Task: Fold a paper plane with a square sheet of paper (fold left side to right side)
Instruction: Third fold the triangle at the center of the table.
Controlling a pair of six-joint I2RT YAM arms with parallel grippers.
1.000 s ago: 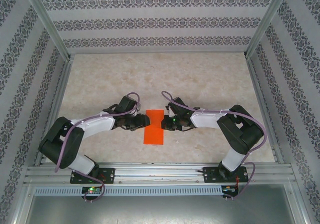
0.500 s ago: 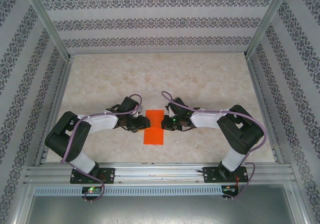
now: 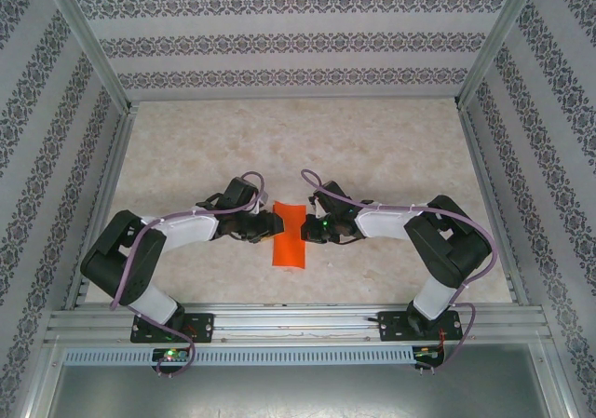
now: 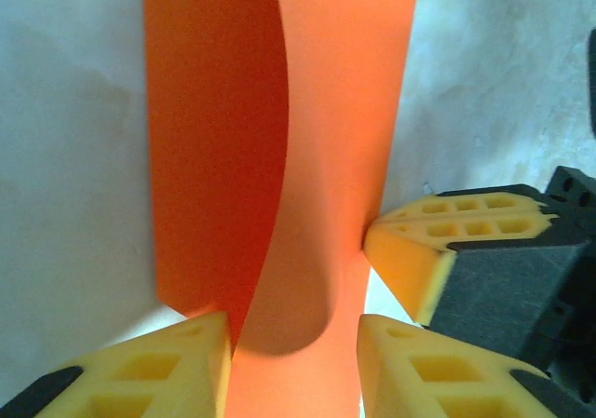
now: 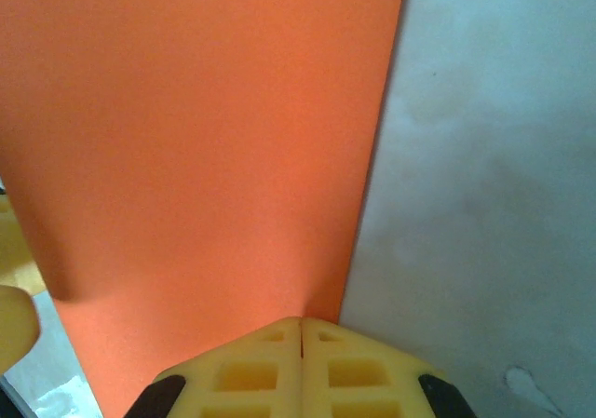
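The square sheet of paper [image 3: 290, 241] lies as a bright orange-red strip between the two grippers at the table's middle. My left gripper [image 3: 271, 224] is at its left side. In the left wrist view the sheet [image 4: 345, 111] curls up and over, and its lifted flap runs between the partly closed yellow fingers of that gripper [image 4: 293, 330]. My right gripper [image 3: 308, 229] is shut, and its tip [image 5: 301, 323] rests on the sheet [image 5: 186, 139] near the right edge. One of its fingers [image 4: 410, 260] touches the flap's right edge.
The marbled table top [image 3: 298, 148] stretches free behind the paper. Patterned walls with aluminium posts close in the left, right and back. A metal rail [image 3: 298, 320] with both arm bases runs along the near edge.
My left gripper has moved right and closed a little. The sheet's left side has lifted and curled toward the right, so the strip looks narrower from above. The right arm has stayed still.
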